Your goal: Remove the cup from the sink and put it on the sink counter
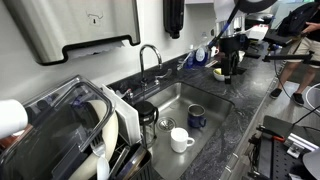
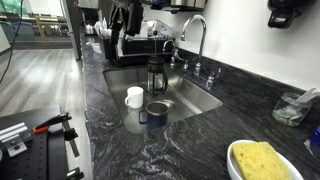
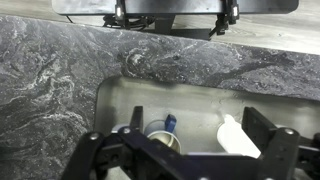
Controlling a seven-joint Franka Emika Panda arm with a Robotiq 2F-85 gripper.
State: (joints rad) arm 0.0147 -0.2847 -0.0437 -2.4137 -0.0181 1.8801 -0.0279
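Standing close to the sink [image 1: 186,95] wall, the cup [image 1: 197,117] neighbours a white mug [image 1: 181,139]

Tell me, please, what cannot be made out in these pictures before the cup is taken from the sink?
- In both exterior views the cup is too small and dark inside to show any contents.
- In the wrist view the gripper covers much of the cup, so its full outline is unclear.
- The gripper is a dark shape cut by the wrist view's bottom edge, so its full shape is unclear.
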